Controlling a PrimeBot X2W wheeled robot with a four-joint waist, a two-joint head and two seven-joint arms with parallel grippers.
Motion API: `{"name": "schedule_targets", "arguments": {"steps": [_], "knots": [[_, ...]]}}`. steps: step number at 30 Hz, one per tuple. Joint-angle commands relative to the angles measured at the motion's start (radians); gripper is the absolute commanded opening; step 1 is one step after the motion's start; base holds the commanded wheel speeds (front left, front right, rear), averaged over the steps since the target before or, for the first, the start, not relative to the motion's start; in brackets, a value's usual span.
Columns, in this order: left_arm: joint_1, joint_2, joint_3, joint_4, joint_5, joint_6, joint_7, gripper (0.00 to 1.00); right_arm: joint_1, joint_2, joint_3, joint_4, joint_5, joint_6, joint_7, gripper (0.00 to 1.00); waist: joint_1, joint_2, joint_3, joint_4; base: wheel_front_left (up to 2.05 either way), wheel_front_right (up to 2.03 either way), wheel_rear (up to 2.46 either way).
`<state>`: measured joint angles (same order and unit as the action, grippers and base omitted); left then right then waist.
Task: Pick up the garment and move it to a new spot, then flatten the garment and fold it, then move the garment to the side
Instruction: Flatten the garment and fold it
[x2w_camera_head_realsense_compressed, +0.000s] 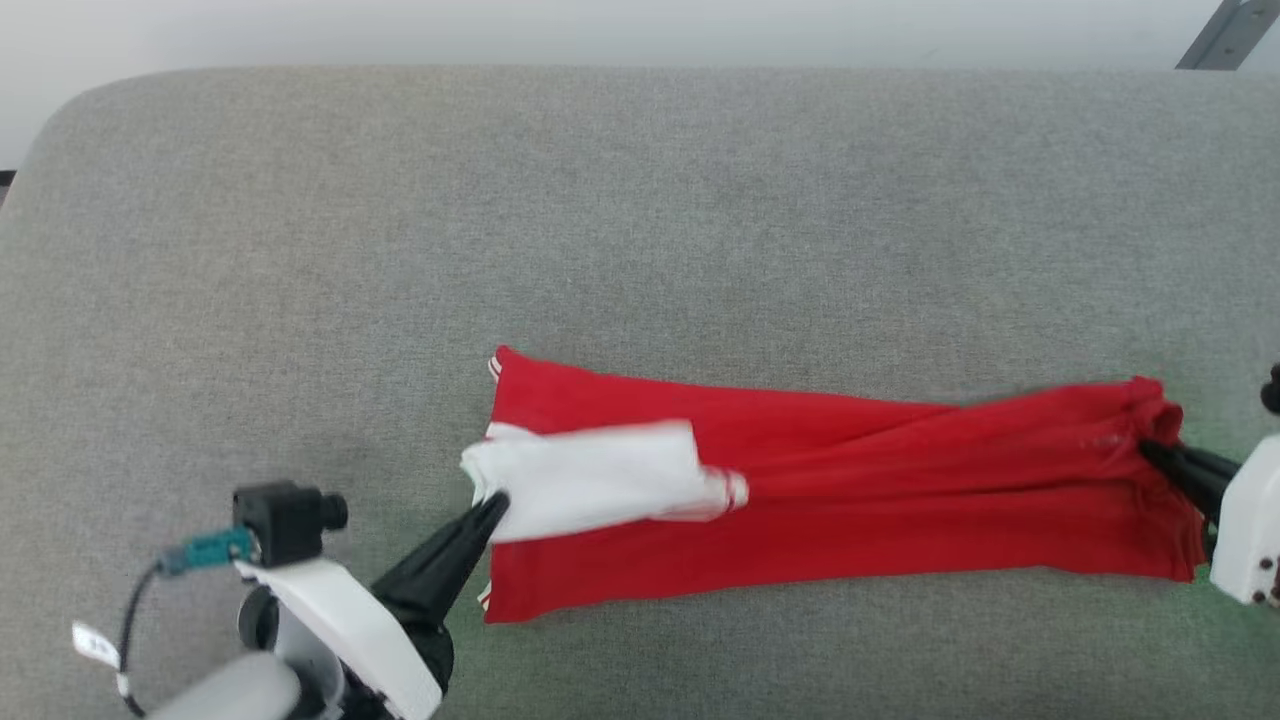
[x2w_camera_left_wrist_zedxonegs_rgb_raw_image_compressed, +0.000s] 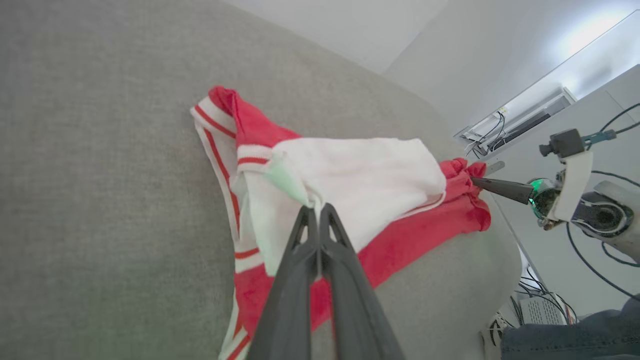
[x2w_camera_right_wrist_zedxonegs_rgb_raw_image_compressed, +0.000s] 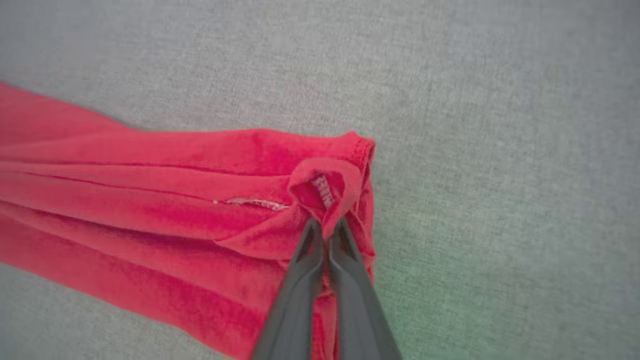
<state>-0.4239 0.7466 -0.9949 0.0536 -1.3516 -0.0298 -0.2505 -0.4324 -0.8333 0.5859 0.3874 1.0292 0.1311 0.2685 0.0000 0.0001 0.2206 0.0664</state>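
Note:
The garment (x2w_camera_head_realsense_compressed: 850, 490) lies stretched into a long red band across the grey surface, one white sleeve folded over its left end. My left gripper (x2w_camera_head_realsense_compressed: 497, 504) is shut on that white sleeve, and the left wrist view shows the sleeve cloth (x2w_camera_left_wrist_zedxonegs_rgb_raw_image_compressed: 360, 175) pinched at my left gripper (x2w_camera_left_wrist_zedxonegs_rgb_raw_image_compressed: 316, 209). My right gripper (x2w_camera_head_realsense_compressed: 1148, 452) is shut on the bunched red hem at the right end. In the right wrist view the garment (x2w_camera_right_wrist_zedxonegs_rgb_raw_image_compressed: 150, 200) has a fold of hem caught in my right gripper (x2w_camera_right_wrist_zedxonegs_rgb_raw_image_compressed: 326, 226). Striped trim shows along the left edge.
The grey padded surface (x2w_camera_head_realsense_compressed: 640, 220) runs wide behind and to the left of the garment, with its rounded far edge near a pale wall. In the left wrist view, cables and equipment (x2w_camera_left_wrist_zedxonegs_rgb_raw_image_compressed: 540, 305) sit beyond the surface's edge.

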Motion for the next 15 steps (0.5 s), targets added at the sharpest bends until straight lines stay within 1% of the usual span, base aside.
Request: {"name": "schedule_targets", "arguments": {"steps": [1, 2, 3, 4, 5, 7, 8, 9, 11, 12, 13, 14, 15], "knots": [[0.023, -0.013, 0.001, 0.024, 0.019, 0.009, -0.009, 0.0, 0.023, 0.009, -0.02, 0.001, -0.016, -0.001, -0.009, 0.0, 0.0, -0.0001, 0.005, 0.0, 0.0, 0.0, 0.0], [0.034, -0.033, 0.0, 0.036, 0.015, 0.001, -0.009, 0.0, 0.035, 0.017, -0.035, 0.007, -0.025, -0.001, -0.01, 0.0, 0.0, -0.0001, 0.008, 0.0, 0.0, 0.0, 0.0], [0.035, -0.044, -0.01, 0.055, 0.034, 0.001, -0.009, 0.0, 0.046, 0.025, -0.047, 0.01, -0.037, -0.001, -0.012, 0.0, 0.0, -0.0001, 0.011, -0.001, 0.0, 0.0, 0.0], [0.026, -0.047, -0.024, 0.083, 0.062, 0.009, -0.009, 0.0, 0.054, 0.036, -0.058, 0.014, -0.048, -0.001, -0.013, 0.0, 0.0, -0.0001, 0.013, -0.001, 0.0, 0.0, 0.0], [0.02, -0.063, -0.031, 0.111, 0.068, 0.009, -0.01, 0.0, 0.06, 0.05, -0.071, 0.019, -0.05, -0.001, -0.012, 0.0, 0.0, -0.0001, 0.014, -0.001, 0.0, 0.0, 0.0], [0.013, -0.1, -0.028, 0.159, 0.064, -0.011, -0.01, 0.0, 0.066, 0.074, -0.091, 0.023, -0.062, -0.001, -0.005, 0.0, 0.0, -0.0001, 0.015, -0.003, 0.0, 0.0, 0.0], [0.007, -0.106, -0.029, 0.188, 0.076, -0.013, -0.011, 0.0, 0.067, 0.082, -0.101, 0.027, -0.072, -0.001, -0.007, 0.0, 0.0, -0.0001, 0.014, -0.006, 0.0, 0.0, 0.0], [0.003, -0.113, -0.036, 0.216, 0.089, -0.019, -0.011, 0.0, 0.068, 0.091, -0.107, 0.03, -0.081, -0.001, -0.005, 0.04, 0.0, -0.0001, 0.014, -0.008, 0.0, 0.0, 0.0], [0.0, -0.138, -0.033, 0.257, 0.088, -0.033, -0.013, 0.0, 0.07, 0.11, -0.12, 0.03, -0.099, -0.001, 0.001, 0.4, 0.0, -0.0001, 0.01, -0.015, 0.0, 0.0, 0.0], [0.0, -0.138, -0.033, 0.257, 0.088, -0.033, -0.013, 0.0, 0.07, 0.11, -0.12, 0.03, -0.099, -0.001, 0.001, 0.4, 0.0, -0.0001, 0.01, -0.015, 0.0, 0.0, 0.0], [-0.001, -0.145, -0.02, 0.282, 0.094, -0.044, -0.013, 0.31, 0.076, 0.12, -0.14, 0.029, -0.101, -0.001, 0.015, 1.0, 0.0, -0.0001, 0.008, -0.021, 0.0, 0.0, 0.0], [0.002, -0.148, -0.009, 0.289, 0.093, -0.048, -0.014, 0.54, 0.08, 0.123, -0.15, 0.027, -0.099, -0.001, 0.023, 1.0, 0.0, -0.0001, 0.005, -0.022, 0.0, 0.0, 0.0], [0.002, -0.148, -0.009, 0.289, 0.093, -0.048, -0.014, 0.54, 0.08, 0.123, -0.15, 0.027, -0.099, -0.001, 0.023, 1.0, 0.0, -0.0001, 0.005, -0.022, 0.0, 0.0, 0.0]]}}
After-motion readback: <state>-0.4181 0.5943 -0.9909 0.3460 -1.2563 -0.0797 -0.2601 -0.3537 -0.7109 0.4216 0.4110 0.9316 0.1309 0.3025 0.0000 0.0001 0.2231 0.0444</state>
